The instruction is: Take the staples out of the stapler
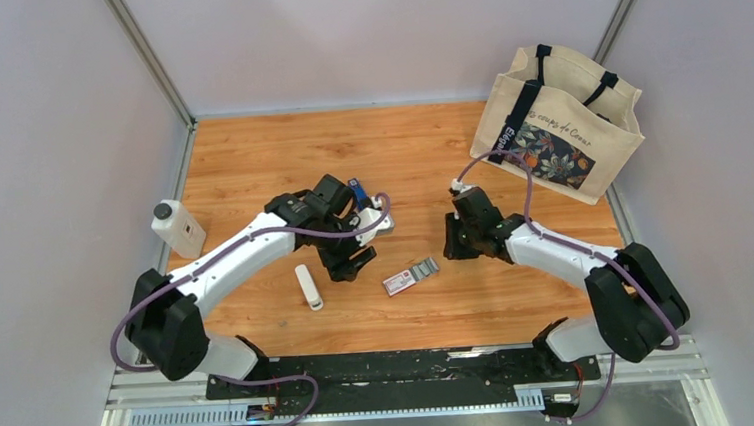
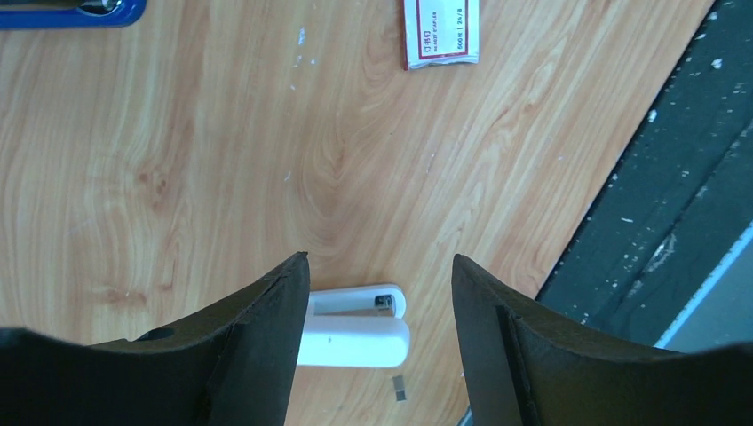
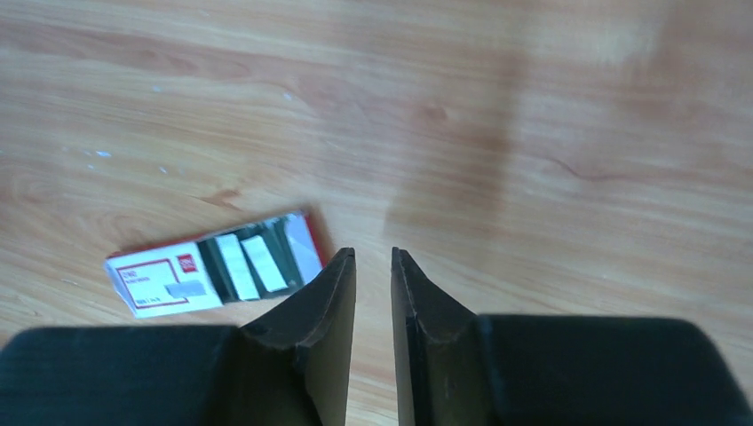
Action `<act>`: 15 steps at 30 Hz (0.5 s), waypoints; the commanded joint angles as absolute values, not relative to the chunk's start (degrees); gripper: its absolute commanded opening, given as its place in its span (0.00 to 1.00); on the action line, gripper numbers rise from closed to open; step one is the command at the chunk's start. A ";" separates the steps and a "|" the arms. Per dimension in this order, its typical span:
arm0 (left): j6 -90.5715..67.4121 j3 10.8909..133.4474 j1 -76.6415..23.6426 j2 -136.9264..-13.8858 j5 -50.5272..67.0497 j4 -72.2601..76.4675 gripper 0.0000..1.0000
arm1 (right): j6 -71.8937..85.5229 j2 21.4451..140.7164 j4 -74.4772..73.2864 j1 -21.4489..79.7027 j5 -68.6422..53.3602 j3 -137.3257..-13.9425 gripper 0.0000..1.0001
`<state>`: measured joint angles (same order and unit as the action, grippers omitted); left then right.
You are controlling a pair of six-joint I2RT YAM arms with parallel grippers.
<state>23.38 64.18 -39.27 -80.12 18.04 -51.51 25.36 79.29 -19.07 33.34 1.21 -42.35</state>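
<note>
One stapler [image 1: 356, 188], small and blue, lies on the worktop [image 1: 248, 152] just above the centre of the top view, close beside the left arm's wrist. In the left wrist view only its blue edge and a bit of metal show, at the upper left corner [image 2: 62, 12]. Neither gripper touches it.

There are two grippers. The left gripper [image 1: 348, 263] hangs left of centre with its jaws spread wide [image 2: 382, 266] and nothing between them. The right gripper [image 1: 450, 240] is right of centre, and its jaws stand a narrow gap apart [image 3: 373, 257] with only bare wood showing through.

One white stapler [image 1: 308, 286] lies flat at the lower left of centre, beyond the left gripper's spread fingers [image 2: 355, 342]. One short grey strip [image 2: 399, 388] lies loose just beside it at the bottom of the left wrist view. It is too small to tell more about it.

There are three containers. One red-and-white staple box [image 1: 410, 277] lies between the two grippers, slid partly open [image 3: 213, 266], with two pale strips [image 3: 240, 264] showing in its tray. One white bottle [image 1: 178, 229] with a black cap stands at the left edge, and what is in it cannot be told. One canvas tote bag [image 1: 557, 125] with a flower print stands at the upper right, its inside hidden.
</note>
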 commanded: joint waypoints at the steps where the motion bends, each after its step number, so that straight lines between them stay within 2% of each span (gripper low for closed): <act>1: 25.49 63.98 -42.35 -83.49 13.46 -44.93 0.68 | 28.38 79.36 -12.15 28.57 -12.27 -38.51 0.23; 10: 27.07 64.69 -47.10 -91.14 7.39 -39.82 0.68 | 32.17 82.52 -2.91 23.29 -23.72 -34.37 0.21; 15: 27.95 64.95 -48.95 -94.57 6.07 -38.50 0.69 | 33.48 85.07 -0.62 22.68 -25.49 -33.49 0.20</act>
